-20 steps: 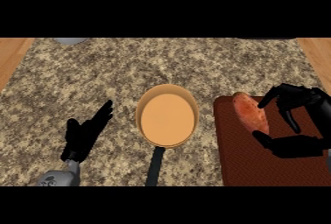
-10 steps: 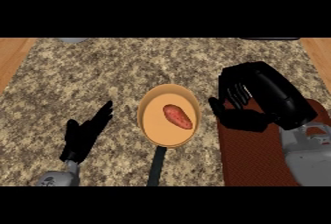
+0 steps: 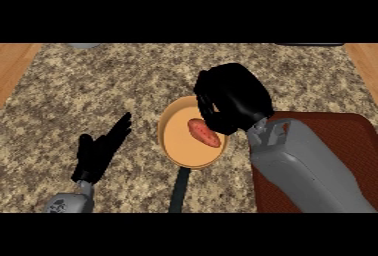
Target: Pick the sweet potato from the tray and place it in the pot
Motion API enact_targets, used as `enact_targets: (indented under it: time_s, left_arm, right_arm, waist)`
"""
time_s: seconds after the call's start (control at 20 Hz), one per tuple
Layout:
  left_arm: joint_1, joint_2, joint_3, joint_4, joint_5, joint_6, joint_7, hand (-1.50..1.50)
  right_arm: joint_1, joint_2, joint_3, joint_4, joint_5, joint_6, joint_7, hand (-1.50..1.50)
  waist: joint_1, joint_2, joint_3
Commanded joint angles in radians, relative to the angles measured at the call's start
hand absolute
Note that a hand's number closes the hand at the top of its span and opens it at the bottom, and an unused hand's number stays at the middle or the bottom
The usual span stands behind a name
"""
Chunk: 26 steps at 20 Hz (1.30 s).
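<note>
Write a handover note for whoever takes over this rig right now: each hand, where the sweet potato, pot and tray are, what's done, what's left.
Left hand: open, resting left of the pot, holding nothing.
Right hand: over the pot's far right rim; whether it is open or shut cannot be read.
Sweet potato: lying inside the pot, off the tray at right.
Done: the potato is in the pot.
Left: probably just drawing the right hand clear, once you confirm it has let go.
</note>
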Motion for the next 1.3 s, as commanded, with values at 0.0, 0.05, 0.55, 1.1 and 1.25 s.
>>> enact_targets:
  time_s: [0.0,0.05,0.55,1.1,1.25]
  left_arm:
    - [0.007,-0.003,-0.01,0.031,-0.015,-0.009,-0.023,0.0]
    - [0.018,0.01,0.001,-0.025,0.004,-0.013,0.01,0.0]
    - [-0.052,-0.009,0.025,0.065,0.003,-0.018,-0.012,0.0]
    - [-0.012,-0.016,-0.001,0.016,-0.019,-0.001,0.015,0.0]
    - [-0.028,-0.031,-0.001,0.043,-0.025,0.005,-0.005,0.0]
  right_arm:
    - [-0.095,0.022,0.082,0.152,0.14,0.013,0.015,1.5]
    - [-0.107,0.048,0.103,0.219,0.163,0.008,0.02,1.5]
    - [-0.174,0.228,0.112,0.482,-0.017,0.203,0.279,-1.5]
    - [-0.066,0.231,-0.081,0.26,-0.288,-0.438,0.057,-1.5]
    - [-0.109,0.231,-0.156,0.287,-0.312,-0.537,0.061,-1.5]
  waist:
    - [0.003,0.002,0.0]
    - [0.013,0.002,0.001]
    - [-0.001,0.001,0.001]
    - [0.02,0.0,0.004]
    - [0.004,0.002,0.002]
